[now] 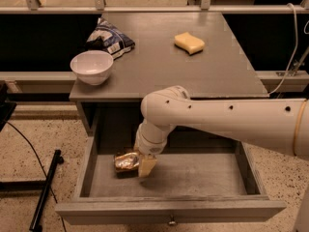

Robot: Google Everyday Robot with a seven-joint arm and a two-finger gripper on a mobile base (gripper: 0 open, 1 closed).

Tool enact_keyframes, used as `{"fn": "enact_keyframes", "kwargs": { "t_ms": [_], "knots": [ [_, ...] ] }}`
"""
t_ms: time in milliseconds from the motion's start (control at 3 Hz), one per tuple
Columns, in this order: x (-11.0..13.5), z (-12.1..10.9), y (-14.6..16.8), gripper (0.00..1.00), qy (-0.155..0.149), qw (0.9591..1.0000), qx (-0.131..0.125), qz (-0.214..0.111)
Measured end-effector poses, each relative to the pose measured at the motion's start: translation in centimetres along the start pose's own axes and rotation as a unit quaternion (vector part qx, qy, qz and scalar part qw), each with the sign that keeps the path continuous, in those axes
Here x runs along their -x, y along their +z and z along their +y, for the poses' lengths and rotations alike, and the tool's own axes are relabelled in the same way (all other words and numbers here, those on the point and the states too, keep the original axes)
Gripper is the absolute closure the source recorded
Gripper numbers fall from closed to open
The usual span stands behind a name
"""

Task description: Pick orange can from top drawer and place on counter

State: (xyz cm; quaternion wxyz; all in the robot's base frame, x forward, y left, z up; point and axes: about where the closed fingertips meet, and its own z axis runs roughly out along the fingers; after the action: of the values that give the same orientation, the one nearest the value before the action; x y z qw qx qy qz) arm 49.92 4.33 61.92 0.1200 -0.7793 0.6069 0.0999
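The orange can point(124, 161) lies on its side in the left part of the open top drawer point(193, 178), shiny and dented. My gripper point(146, 165) reaches down into the drawer and sits right against the can's right end; the wrist hides where they meet. The white arm point(227, 122) stretches in from the right, over the drawer. The counter point(159, 62) is the grey top above the drawer.
On the counter stand a white bowl point(91, 66) at the front left, a dark blue-white snack bag point(109, 36) behind it, and a yellow sponge point(189, 42) at the back right. A black stand leg point(44, 190) lies on the floor at the left.
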Motion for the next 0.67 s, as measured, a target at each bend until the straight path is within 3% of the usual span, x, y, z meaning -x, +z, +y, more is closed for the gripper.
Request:
{"fn": "enact_keyframes", "kwargs": {
  "t_ms": [667],
  "knots": [
    [-0.33, 0.21, 0.17, 0.5, 0.008, 0.9999, 0.0, -0.01]
  ]
}}
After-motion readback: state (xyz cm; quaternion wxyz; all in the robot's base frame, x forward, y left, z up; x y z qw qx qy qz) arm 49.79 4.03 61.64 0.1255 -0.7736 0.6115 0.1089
